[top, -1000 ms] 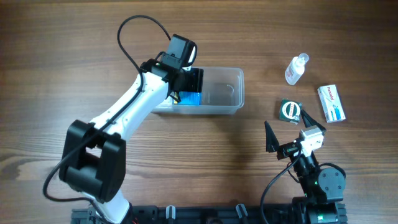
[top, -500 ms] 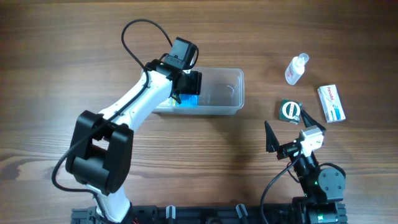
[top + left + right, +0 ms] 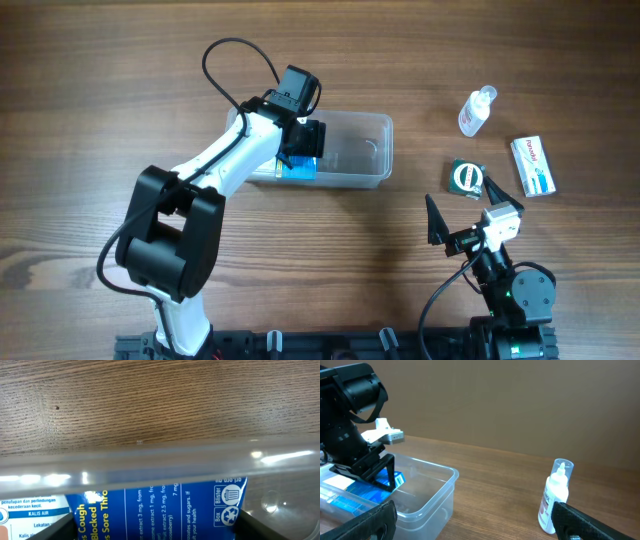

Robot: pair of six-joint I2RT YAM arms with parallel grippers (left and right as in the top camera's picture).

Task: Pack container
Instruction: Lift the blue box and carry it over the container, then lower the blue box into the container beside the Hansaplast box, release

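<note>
Black fingers of the right gripper stand wide apart and empty at the near edge. Farther in, the left gripper hangs in the container, jaws spread, with the blue box lying flat beneath them, apparently unheld. I would lift straight up past the rim before swinging away. The container sits mid-way across the table, mouth up, long axis left to right.

We take this for a robotics lab bench: a left arm and a right arm stand on a black rail at the near edge of a wood-grain counter. A plain brown wall stands behind. The props include a clear container, a small bottle and a medicine box.
</note>
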